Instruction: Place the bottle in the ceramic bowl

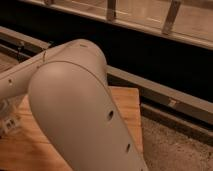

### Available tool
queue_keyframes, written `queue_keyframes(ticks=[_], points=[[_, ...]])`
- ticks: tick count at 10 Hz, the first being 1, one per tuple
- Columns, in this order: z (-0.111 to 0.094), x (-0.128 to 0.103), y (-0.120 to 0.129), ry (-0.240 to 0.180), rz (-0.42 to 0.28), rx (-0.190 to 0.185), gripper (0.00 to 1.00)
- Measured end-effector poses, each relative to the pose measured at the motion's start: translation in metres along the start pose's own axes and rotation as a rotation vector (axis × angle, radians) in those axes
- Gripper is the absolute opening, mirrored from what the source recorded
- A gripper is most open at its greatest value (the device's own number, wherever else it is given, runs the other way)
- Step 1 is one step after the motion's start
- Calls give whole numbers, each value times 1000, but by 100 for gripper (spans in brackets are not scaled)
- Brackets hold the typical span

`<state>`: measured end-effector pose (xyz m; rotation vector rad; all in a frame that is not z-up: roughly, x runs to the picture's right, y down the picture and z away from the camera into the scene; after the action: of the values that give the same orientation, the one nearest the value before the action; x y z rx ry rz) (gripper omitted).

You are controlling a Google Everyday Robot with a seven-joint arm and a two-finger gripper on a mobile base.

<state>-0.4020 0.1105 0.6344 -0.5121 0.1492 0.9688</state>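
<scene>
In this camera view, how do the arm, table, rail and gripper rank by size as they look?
1. Arm: fills the view, but nearest the camera.
2. Table: mostly hidden behind it.
3. Rail: long, thin; unsure against the table.
4. Gripper: probably the small pale part at the left edge.

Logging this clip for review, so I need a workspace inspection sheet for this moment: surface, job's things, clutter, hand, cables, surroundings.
surface: wooden table top, mostly covered by the robot's arm
job's things: bottle and ceramic bowl, nothing seen; the arm may hide them
clutter: nothing seen
hand: partly in view at the left edge, under the arm
cables: a thin dark one at the left edge, behind the arm
surroundings: metal rail behind the table, dark recess above it, metal posts along the top, speckled floor at lower right
</scene>
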Motion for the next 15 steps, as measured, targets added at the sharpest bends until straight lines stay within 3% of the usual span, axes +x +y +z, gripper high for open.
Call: queue_keyframes(ticks=[3,6,9,12,15], points=[[-30,-4,-82,-26,75,32,0],[-51,41,-153,-54,180,37,0],[-46,100,-201,-85,309,-3,0],[-18,144,-225,-110,371,-46,0],[-8,144,-227,-120,357,-71,0]])
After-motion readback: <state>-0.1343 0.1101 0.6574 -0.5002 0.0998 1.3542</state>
